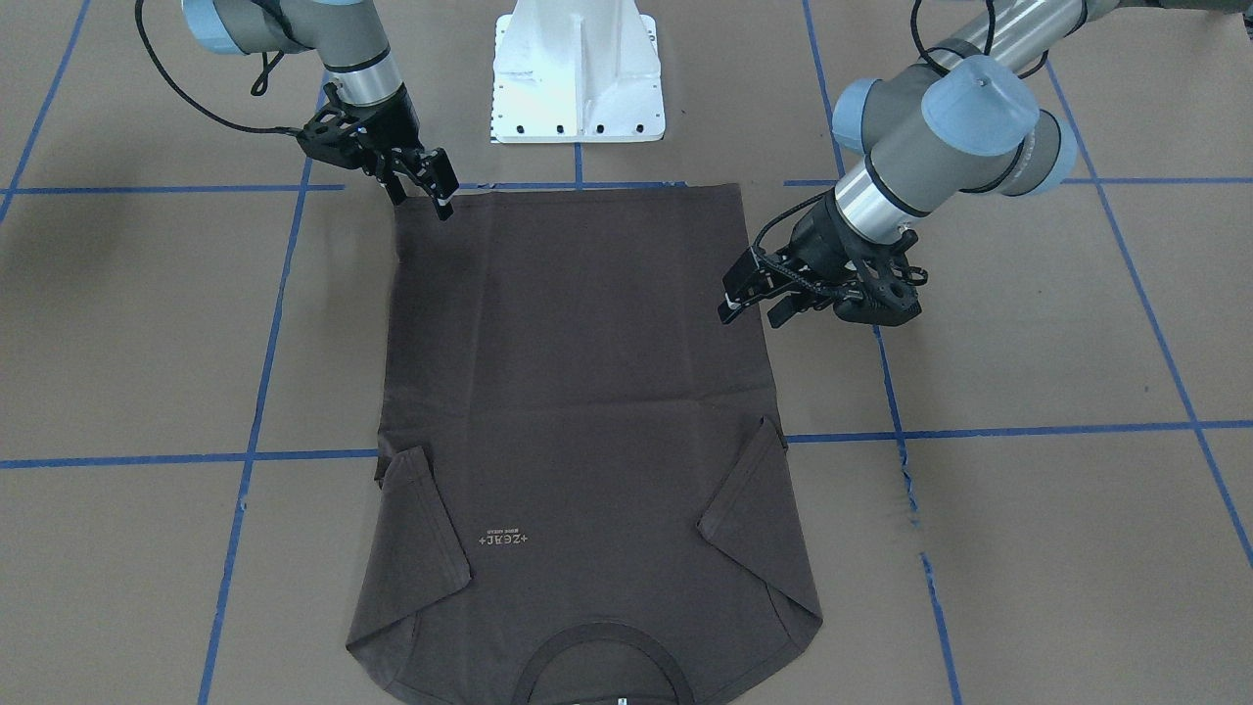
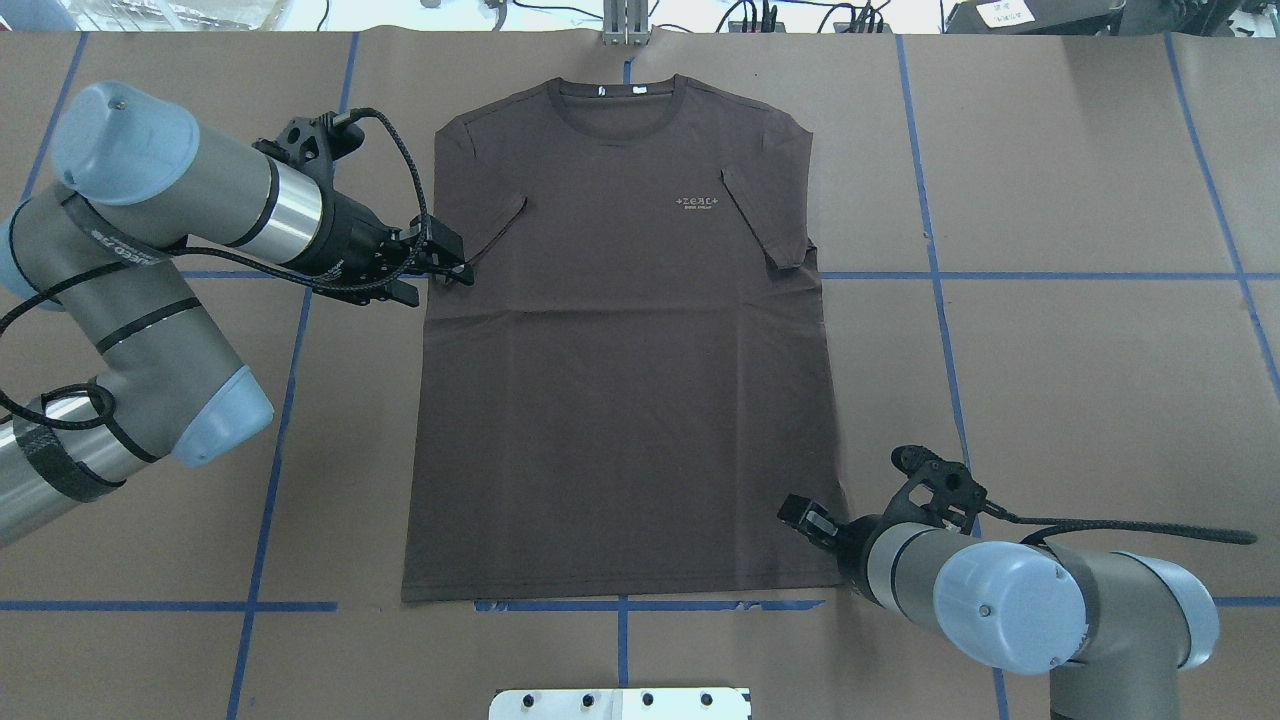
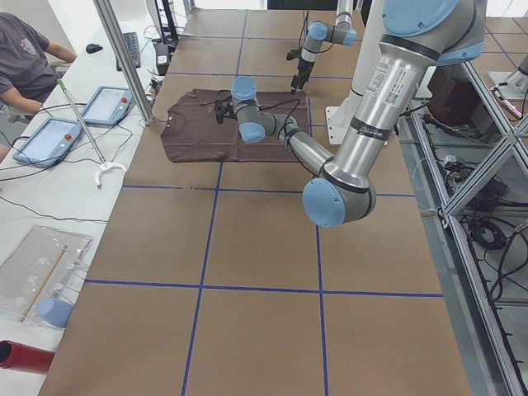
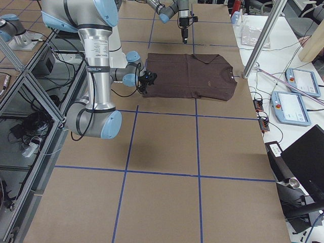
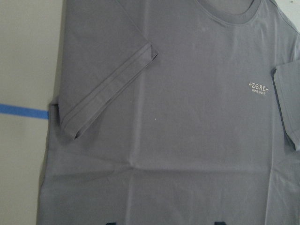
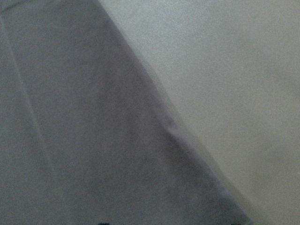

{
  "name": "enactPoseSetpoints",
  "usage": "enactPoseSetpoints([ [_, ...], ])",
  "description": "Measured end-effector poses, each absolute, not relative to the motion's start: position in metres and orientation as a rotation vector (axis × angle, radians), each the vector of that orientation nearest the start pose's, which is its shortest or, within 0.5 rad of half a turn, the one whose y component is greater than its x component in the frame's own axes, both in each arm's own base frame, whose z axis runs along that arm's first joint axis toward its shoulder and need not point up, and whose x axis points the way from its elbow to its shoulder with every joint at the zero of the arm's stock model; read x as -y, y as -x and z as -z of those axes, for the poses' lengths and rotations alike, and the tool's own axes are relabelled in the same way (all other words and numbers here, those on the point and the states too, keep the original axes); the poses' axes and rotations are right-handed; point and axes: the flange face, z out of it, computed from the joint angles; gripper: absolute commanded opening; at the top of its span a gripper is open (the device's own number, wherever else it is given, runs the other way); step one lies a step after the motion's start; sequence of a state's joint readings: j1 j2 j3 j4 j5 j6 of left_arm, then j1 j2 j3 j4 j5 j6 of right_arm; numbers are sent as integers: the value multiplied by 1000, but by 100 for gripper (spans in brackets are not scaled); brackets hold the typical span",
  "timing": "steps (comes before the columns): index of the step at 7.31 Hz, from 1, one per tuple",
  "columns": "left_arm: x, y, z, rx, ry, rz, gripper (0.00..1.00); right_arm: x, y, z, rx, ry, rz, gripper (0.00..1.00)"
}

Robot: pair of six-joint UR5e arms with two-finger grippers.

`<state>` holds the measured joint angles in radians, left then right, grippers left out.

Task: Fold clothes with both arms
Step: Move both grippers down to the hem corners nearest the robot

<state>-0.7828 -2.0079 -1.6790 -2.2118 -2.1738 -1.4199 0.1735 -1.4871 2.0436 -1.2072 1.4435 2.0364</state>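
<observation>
We're staging the T-shirt (image 2: pixel 620 380) fold.
Left gripper (image 2: pixel 450 262) is hovering spread beside its sleeve (image 2: pixel 472 212), right gripper (image 1: pixel 423 202) spread over its hem corner (image 1: pixel 409 217).

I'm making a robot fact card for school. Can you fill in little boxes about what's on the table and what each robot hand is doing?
Clothes: one dark grey-brown T-shirt, lying flat and front up on the brown table
Sleeves: both folded in over the front
Collar: at the end far from the robot
Left gripper: open, at the shirt's side edge near a folded sleeve
Right gripper: open, at a hem corner
Body fold: not yet made
</observation>
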Motion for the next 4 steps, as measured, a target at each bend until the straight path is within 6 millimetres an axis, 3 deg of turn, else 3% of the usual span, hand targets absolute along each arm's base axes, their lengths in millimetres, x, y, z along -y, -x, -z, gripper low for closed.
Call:
enactPoseSetpoints([
  [4, 496, -392, -277, -1267, -45, 183, 77, 220, 474, -377, 882, 40, -674, 81],
])
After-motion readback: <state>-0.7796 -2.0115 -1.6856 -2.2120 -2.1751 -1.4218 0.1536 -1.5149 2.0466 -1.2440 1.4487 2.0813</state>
